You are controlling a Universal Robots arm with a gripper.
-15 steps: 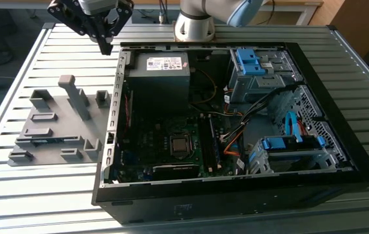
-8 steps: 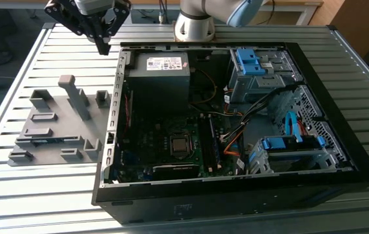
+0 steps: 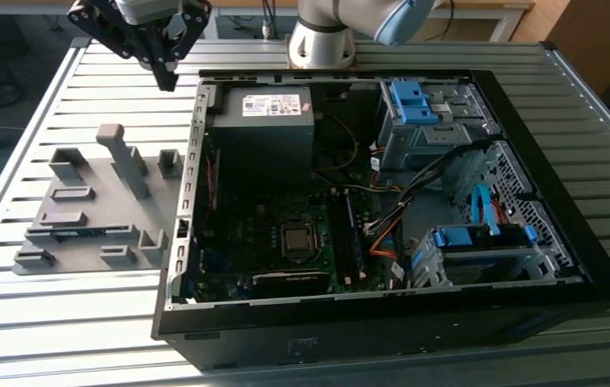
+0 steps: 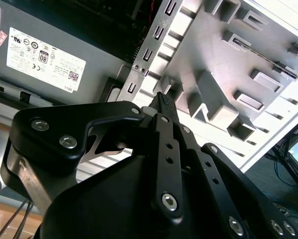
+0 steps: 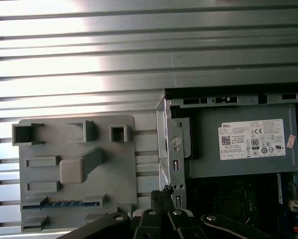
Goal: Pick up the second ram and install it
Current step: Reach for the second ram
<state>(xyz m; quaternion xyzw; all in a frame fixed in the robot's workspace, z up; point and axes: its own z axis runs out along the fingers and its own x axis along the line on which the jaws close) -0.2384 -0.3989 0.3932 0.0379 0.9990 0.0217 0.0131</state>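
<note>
The second ram [image 5: 64, 203] is a thin dark stick lying in a slot of the grey holder plate [image 5: 49, 174]. In the exterior view the second ram [image 3: 81, 233] rests near the front of that holder plate [image 3: 95, 205], to the left of the open computer case [image 3: 391, 201]. My black gripper [image 3: 165, 79] hangs above the table behind the plate, near the case's back left corner. Its fingers are shut together with nothing between them. In both wrist views the gripper [image 4: 161, 98] [image 5: 165, 190] points at the case edge beside the plate, well away from the stick.
Inside the case are a grey power supply [image 3: 267, 105], the motherboard [image 3: 283, 234] with upright memory slots [image 3: 350, 234], orange and black cables, and blue drive cages [image 3: 487, 238]. The arm's base [image 3: 321, 40] stands behind the case on the slatted metal table [image 3: 68, 322].
</note>
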